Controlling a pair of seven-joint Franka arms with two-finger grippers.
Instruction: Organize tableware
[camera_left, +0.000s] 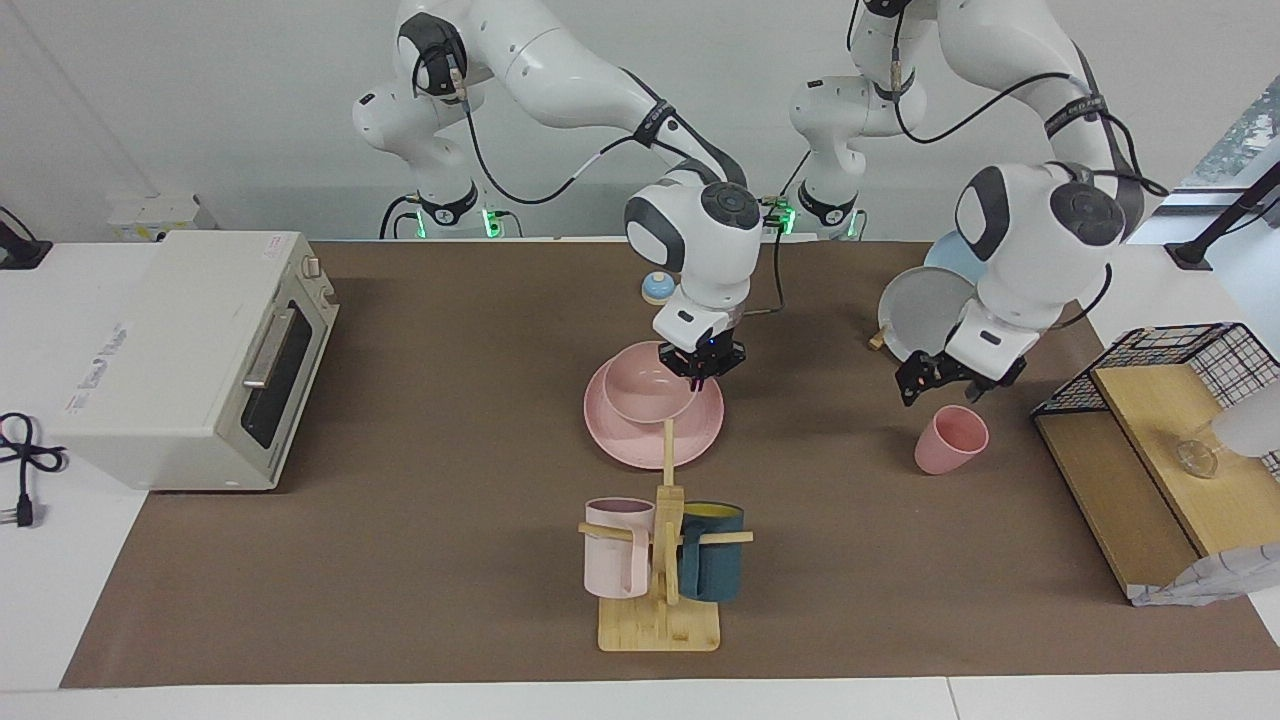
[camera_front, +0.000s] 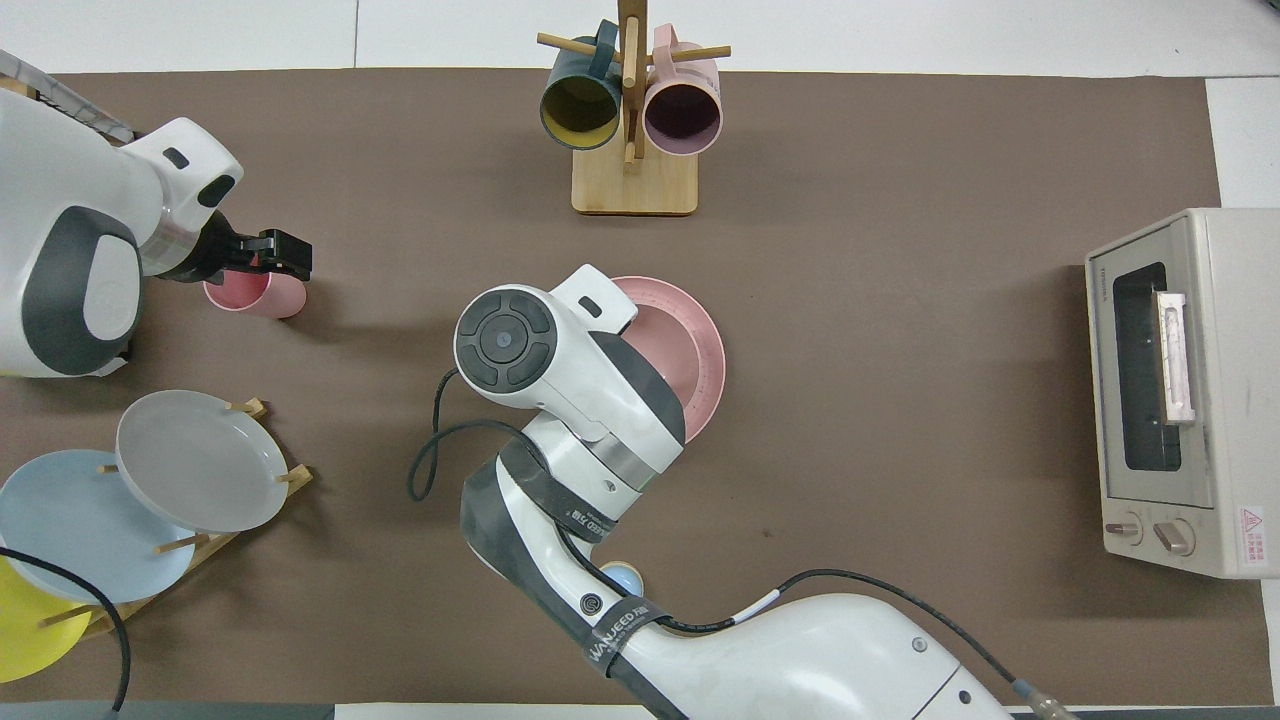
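Observation:
The pink bowl (camera_left: 645, 395) sits on the pink plate (camera_left: 640, 447) in the middle of the table. My right gripper (camera_left: 700, 372) is shut on the bowl's rim, on the side toward the left arm's end. In the overhead view the right arm covers most of the bowl (camera_front: 668, 350) and plate (camera_front: 708, 350). The pink cup (camera_left: 950, 440) stands upright toward the left arm's end of the table. My left gripper (camera_left: 940, 393) hangs open just above the cup, not touching it. The overhead view shows the gripper (camera_front: 270, 255) over the cup (camera_front: 262, 293).
A wooden mug tree (camera_left: 660, 600) with a pale pink and a teal mug stands farther from the robots than the plate. A rack of grey, blue and yellow plates (camera_front: 200, 460) and a wire shelf (camera_left: 1160, 430) are at the left arm's end. A toaster oven (camera_left: 190, 350) is at the right arm's end. A small blue knob (camera_left: 657, 287) lies near the robots.

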